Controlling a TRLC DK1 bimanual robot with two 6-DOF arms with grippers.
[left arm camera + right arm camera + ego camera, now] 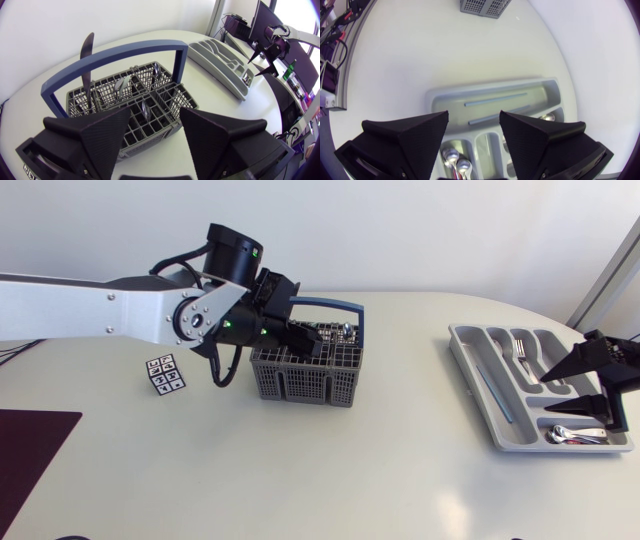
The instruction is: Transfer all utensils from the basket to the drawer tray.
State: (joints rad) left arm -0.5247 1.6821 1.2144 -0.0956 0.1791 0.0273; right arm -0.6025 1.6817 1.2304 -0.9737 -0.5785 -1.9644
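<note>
Utensils [120, 82] stand upright in the grey wire basket [305, 375], which sits mid-table toward the far edge. A knife [87, 55] stands blade up in an end compartment, beside one foot of the blue handle [120, 52]. Several spoons [156, 70] stand bowls up in the neighbouring compartments.

They look like plain steel cutlery, so I would expect them to be stiff, light and not fragile. They are probably smooth enough to slip between hard fingers. The surest hold is likely on the narrow neck or shaft just above the basket's rim, pinched across the flat faces. A straight upward lift should keep the piece clear of the wire and the handle. The knife's blade is thin and should be gripped across its flats rather than its edges.

The left gripper [305, 340] hangs just over the basket with its fingers spread and nothing between them.

The right gripper [548, 394] hovers over the grey drawer tray [462, 332] at the table's [400, 470] right edge, fingers likewise apart and empty. A fork [520, 350] lies in one of the tray's middle slots, and stowed spoons [575, 436] lie at its near end. Slender pieces [495, 98] lie in the long slot; what they are I cannot tell.

A marker cube [165, 373] stands beside the basket, and a dark mat [30, 450] covers the near left corner.
</note>
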